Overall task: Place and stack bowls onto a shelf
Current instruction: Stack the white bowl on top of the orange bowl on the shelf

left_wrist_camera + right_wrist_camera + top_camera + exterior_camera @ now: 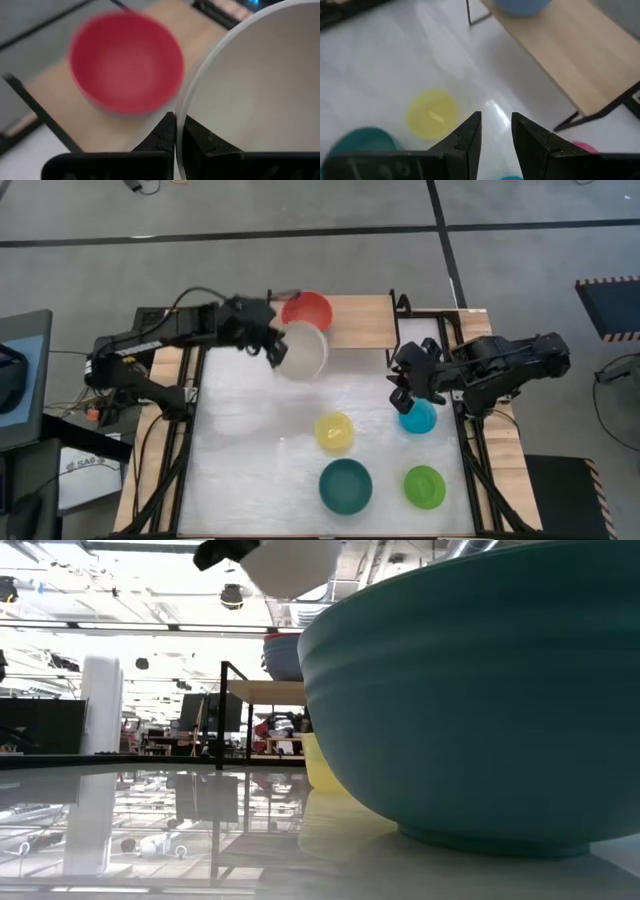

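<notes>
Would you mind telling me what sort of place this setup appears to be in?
Most likely a robotics lab or workshop in an open industrial hall: taped lines on a grey floor, exposed ceiling beams and lights beyond the table, and cluttered workbenches in the background.

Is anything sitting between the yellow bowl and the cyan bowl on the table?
No. In the high view the white tabletop between the yellow bowl and the cyan bowl is bare; the right tool hovers above the cyan bowl's edge.
</notes>
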